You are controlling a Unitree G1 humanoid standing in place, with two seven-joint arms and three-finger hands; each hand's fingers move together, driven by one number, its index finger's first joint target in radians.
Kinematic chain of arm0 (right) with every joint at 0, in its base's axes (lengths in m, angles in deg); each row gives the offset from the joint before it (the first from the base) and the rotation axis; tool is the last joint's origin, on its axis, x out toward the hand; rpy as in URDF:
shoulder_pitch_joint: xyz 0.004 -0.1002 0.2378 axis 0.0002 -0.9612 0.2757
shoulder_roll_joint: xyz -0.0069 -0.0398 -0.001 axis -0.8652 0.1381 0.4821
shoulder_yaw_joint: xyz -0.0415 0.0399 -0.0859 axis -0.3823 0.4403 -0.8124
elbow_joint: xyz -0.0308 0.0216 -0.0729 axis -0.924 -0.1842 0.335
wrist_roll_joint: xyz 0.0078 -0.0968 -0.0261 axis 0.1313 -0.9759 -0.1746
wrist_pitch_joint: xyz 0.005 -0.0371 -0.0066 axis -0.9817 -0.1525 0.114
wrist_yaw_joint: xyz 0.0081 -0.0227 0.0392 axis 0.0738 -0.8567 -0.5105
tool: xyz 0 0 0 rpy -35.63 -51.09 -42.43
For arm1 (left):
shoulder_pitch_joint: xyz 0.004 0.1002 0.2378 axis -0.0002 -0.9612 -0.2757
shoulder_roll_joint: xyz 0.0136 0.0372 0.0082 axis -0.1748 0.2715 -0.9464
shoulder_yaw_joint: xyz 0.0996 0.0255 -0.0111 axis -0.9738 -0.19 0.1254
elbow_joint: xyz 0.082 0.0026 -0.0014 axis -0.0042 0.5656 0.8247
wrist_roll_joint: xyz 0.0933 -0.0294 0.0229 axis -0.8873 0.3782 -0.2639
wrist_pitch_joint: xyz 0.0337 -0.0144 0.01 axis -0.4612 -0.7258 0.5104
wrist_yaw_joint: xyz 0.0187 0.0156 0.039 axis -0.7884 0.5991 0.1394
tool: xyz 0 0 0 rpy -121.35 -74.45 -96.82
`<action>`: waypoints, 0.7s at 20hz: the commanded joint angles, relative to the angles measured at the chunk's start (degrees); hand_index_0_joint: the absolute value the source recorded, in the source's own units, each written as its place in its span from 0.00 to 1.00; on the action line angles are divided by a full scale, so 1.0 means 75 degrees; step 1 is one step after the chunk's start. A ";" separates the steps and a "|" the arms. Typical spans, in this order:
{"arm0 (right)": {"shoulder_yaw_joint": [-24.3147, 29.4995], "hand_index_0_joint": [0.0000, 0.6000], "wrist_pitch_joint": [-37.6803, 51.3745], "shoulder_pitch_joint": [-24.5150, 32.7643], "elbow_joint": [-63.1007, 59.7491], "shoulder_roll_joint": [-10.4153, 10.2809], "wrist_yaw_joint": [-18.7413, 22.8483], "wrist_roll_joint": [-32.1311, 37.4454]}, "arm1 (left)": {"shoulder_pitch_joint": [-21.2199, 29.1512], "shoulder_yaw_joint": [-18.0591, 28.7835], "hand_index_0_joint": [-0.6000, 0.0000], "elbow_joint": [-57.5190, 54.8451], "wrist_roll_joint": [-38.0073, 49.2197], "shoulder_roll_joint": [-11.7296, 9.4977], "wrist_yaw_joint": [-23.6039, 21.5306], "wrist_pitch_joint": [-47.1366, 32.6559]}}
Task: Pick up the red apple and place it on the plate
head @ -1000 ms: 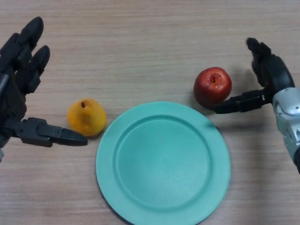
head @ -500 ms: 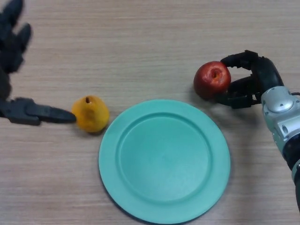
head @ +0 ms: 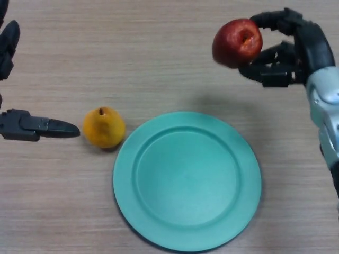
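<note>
The red apple [head: 237, 42] is held in the air at the upper right, above the table and beyond the plate's far right edge. My right hand [head: 294, 50] is shut on it, fingers curled over its top and thumb under it. The green plate [head: 140, 211] lies flat at the bottom centre with nothing on it. My left hand [head: 24, 125] is open at the left edge, its thumb pointing right towards the yellow fruit.
A yellow-orange pear-like fruit [head: 104, 127] sits on the wooden table [head: 132, 53] just left of the plate, close to my left thumb tip.
My right hand closed round the apple and lifted it off the table, up and away from the plate. My left hand drew back towards the left edge.
</note>
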 commanded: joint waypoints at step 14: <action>-0.2498 1.00 -0.0066 -0.3973 0.5295 -0.0489 -0.0276 -0.1992 | 0.0062 0.0536 1.00 -0.0999 0.0256 -0.0193 -0.0087 -0.0385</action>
